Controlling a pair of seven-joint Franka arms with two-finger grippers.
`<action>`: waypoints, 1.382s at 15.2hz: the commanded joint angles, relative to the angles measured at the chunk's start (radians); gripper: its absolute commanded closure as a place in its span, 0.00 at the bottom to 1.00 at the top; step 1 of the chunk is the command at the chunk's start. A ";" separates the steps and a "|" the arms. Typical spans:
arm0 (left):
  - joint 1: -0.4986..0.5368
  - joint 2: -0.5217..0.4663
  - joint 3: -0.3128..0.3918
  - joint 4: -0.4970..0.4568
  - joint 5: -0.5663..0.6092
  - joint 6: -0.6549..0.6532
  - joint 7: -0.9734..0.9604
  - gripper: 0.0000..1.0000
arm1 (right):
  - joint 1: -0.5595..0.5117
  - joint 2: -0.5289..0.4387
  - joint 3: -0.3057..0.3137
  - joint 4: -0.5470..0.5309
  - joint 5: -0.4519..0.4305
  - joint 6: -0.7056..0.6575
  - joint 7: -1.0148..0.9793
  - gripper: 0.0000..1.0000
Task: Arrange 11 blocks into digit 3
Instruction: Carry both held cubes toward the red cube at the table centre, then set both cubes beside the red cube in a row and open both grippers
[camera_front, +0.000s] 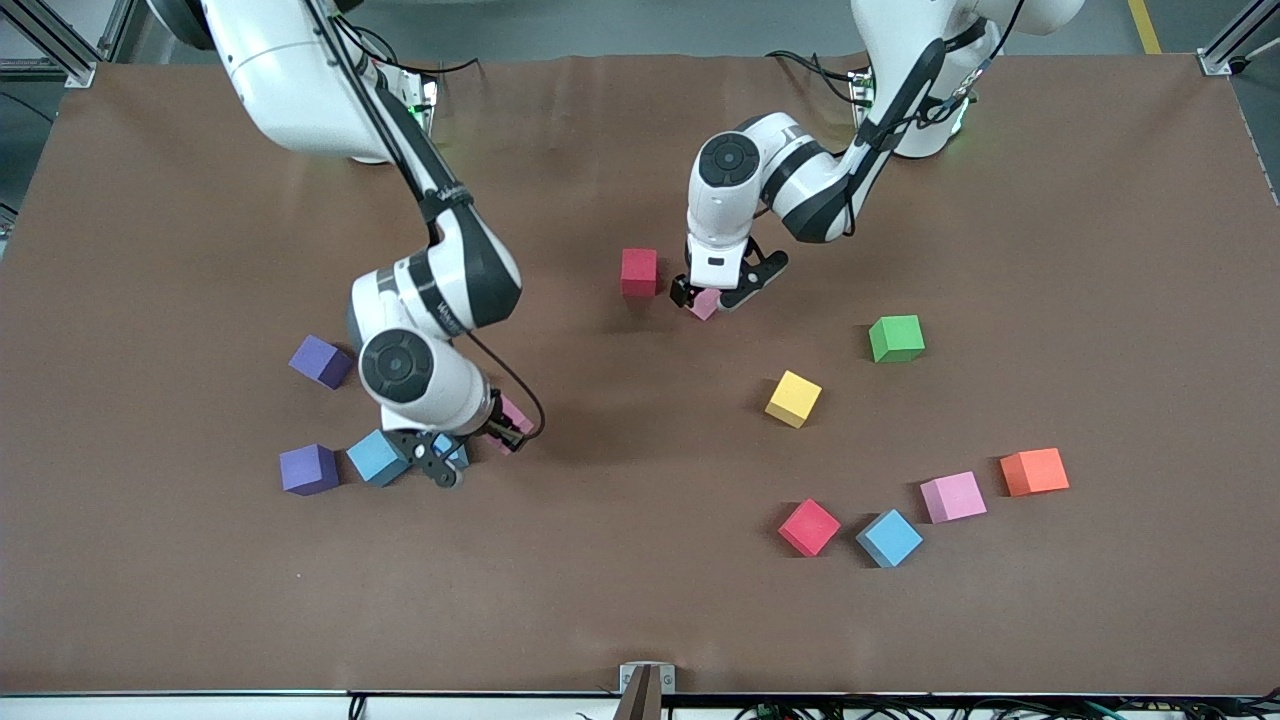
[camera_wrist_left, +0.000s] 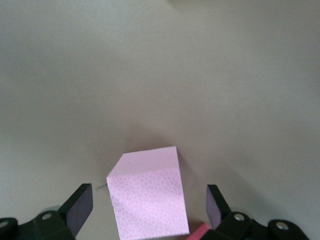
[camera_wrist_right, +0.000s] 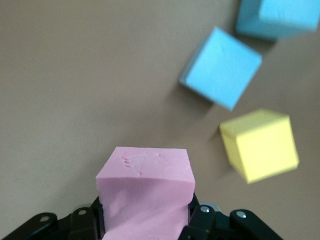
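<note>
Pink block (camera_wrist_right: 145, 192) in right gripper (camera_wrist_right: 145, 220), blue blocks (camera_wrist_right: 221, 67) beside

Cubes lie scattered on the counter (camera_front: 640, 600): one cluster (camera_front: 340, 460) toward the right arm's end, another (camera_front: 920, 500) toward the left arm's end.

The right arm's wrist hides most of a pink block (camera_front: 514, 420) and of one light blue block (camera_front: 450, 450) in the front view, and no yellow block beside them shows there. In the right wrist view another blue block (camera_wrist_right: 280, 17) is cut off at the edge. In the left wrist view a red block (camera_wrist_left: 200, 233) shows only as a corner.
</note>
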 joint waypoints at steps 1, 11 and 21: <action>0.001 0.035 -0.002 -0.003 -0.011 0.038 -0.043 0.01 | 0.072 -0.167 0.002 -0.314 0.021 0.189 0.193 0.74; 0.004 0.058 -0.009 0.016 -0.023 0.064 -0.238 0.93 | 0.307 -0.276 0.004 -0.720 0.104 0.518 0.780 0.71; -0.022 0.082 -0.026 0.022 -0.025 0.053 -0.812 0.94 | 0.409 -0.270 0.010 -0.754 0.105 0.526 1.060 0.67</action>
